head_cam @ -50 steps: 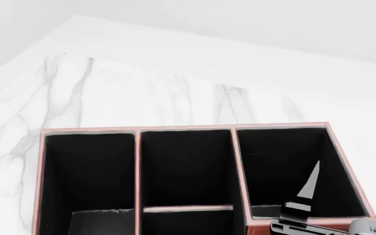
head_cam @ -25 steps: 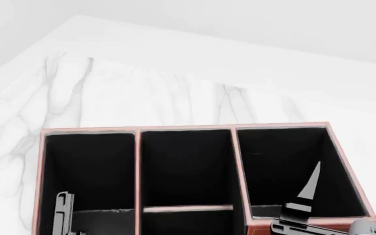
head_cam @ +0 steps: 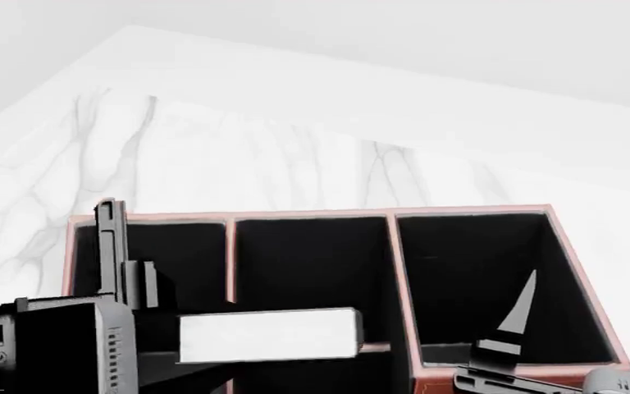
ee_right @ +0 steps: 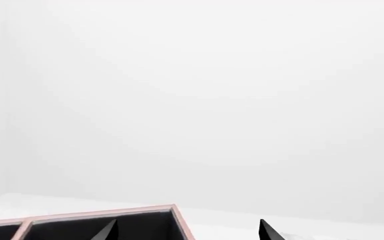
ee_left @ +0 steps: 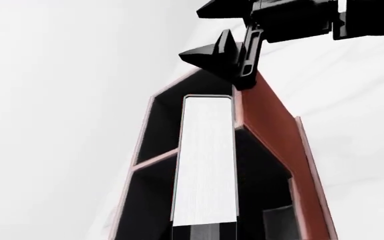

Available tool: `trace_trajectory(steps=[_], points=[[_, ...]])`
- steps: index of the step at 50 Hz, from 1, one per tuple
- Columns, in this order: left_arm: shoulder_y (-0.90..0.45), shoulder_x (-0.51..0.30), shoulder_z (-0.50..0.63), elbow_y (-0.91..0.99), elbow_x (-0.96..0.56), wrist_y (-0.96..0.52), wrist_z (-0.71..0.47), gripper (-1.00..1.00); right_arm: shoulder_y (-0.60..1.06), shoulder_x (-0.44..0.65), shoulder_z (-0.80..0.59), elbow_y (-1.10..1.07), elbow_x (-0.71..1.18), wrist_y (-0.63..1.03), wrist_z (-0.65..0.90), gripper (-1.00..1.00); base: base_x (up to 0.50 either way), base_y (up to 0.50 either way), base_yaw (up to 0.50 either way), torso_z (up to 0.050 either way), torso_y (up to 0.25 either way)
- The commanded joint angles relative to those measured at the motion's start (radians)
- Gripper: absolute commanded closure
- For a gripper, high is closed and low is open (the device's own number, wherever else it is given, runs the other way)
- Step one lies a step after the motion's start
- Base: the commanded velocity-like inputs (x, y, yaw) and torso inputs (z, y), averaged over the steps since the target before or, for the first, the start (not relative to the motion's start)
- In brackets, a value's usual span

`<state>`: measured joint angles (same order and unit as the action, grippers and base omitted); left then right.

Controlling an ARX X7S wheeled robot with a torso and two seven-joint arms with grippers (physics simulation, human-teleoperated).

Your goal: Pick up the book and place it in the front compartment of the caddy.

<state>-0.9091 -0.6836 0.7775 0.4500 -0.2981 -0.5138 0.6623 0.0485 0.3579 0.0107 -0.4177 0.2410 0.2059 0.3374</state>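
The caddy, reddish-brown with pink rims and black lining, fills the lower head view. My left gripper comes in from the lower left, shut on the book. The book lies level with its white page-edge strip facing up. It hangs over the middle column, above the low partition and the front compartment. In the left wrist view the book reaches out from my left gripper over the caddy. My right gripper is open and empty, one fingertip over the right cell and one outside the wall.
The caddy stands on a white marble tabletop with a white wall behind it. In the right wrist view my right gripper straddles the caddy's corner. The right gripper also shows in the left wrist view, past the caddy's far end.
My left arm has risen into the head view from the lower left, carrying the book over the caddy's middle column. The right gripper and the caddy have not moved.
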Motion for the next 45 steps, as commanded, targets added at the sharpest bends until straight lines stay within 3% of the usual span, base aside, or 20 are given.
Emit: trace_trajectory(steps=[1,22,45], points=[[-0.04,0.052,0.001,-0.135,0.088,0.151,-0.027,1.0,0.003,0.004,-0.004,0.0,0.002,0.003,0.002,-1.0,0.0,0.0,0.0,0.0,0.0],[-0.063,0.13,0.026,-0.327,0.163,0.31,-0.05,1.0,-0.003,0.009,0.001,0.01,0.008,-0.009,0.005,-1.0,0.0,0.0,0.0,0.0,0.001],[-0.096,0.226,0.052,-0.535,0.101,0.319,0.023,1.0,-0.009,0.011,0.007,0.034,0.014,-0.026,0.01,-1.0,0.0,0.0,0.0,0.001,0.001]])
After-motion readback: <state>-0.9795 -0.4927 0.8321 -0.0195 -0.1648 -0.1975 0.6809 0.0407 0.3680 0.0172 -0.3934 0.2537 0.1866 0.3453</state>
